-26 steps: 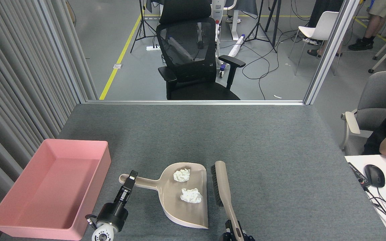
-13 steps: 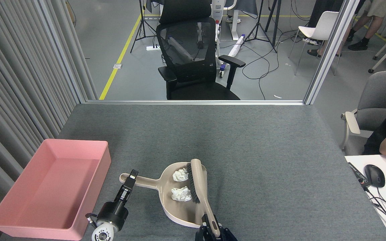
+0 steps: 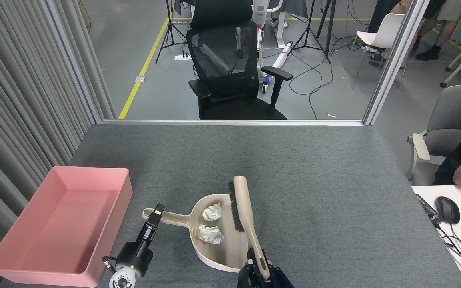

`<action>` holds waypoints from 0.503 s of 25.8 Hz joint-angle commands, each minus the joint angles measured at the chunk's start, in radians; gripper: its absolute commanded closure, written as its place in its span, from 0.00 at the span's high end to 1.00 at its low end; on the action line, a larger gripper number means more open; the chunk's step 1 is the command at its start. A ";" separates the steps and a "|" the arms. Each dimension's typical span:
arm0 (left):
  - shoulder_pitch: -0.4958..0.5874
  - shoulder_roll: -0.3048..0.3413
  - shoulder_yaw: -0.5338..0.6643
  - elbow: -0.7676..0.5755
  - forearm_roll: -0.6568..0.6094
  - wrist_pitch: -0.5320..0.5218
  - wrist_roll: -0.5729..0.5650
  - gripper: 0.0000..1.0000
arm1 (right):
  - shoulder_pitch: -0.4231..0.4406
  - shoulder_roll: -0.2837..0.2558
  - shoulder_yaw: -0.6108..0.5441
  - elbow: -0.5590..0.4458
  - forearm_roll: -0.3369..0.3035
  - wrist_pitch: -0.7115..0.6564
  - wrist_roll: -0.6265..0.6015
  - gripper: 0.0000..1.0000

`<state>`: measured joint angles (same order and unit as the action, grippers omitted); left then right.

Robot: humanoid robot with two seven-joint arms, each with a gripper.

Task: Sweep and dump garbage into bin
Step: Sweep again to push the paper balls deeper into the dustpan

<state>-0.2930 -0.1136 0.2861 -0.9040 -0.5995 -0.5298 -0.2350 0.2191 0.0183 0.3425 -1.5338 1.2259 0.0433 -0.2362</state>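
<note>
Head view, looking fwd and down onto a grey tabletop (image 3: 294,168). Left arm enters at bottom left; its gripper (image 3: 156,214) reaches up to the dustpan (image 3: 214,234) and is clamped on the thin beige handle. Right arm shows only at the bottom edge; its gripper (image 3: 260,266) is closed round the handle of a beige brush (image 3: 243,208) w/ dark bristles. Brush stands at a slant along the pan's right side, bristles facing left toward the pan's inside. Garbage: two small crumpled white paper wads inside the dustpan, one wad (image 3: 212,212) nearer the far rim, the other wad (image 3: 210,234) just below it, both near the bristles but apart from them. Bin (image 3: 94,180), a shallow pink rectangular tray w/ sloped walls, sits at the tabletop's left edge, left of the dustpan, nothing visible inside.
</note>
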 commanded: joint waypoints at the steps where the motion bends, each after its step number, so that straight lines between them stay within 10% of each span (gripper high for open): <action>1: 0.000 -0.001 0.008 0.001 0.006 0.002 -0.017 0.18 | 0.054 -0.047 -0.102 -0.051 0.000 -0.011 0.006 0.10; 13: -0.006 0.000 0.005 -0.046 0.142 0.108 -0.059 0.18 | 0.086 -0.189 -0.250 -0.049 -0.059 -0.026 0.011 0.22</action>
<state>-0.2961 -0.1143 0.2916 -0.9419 -0.4849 -0.4419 -0.2914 0.3029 -0.1535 0.1043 -1.5829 1.1820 0.0239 -0.2273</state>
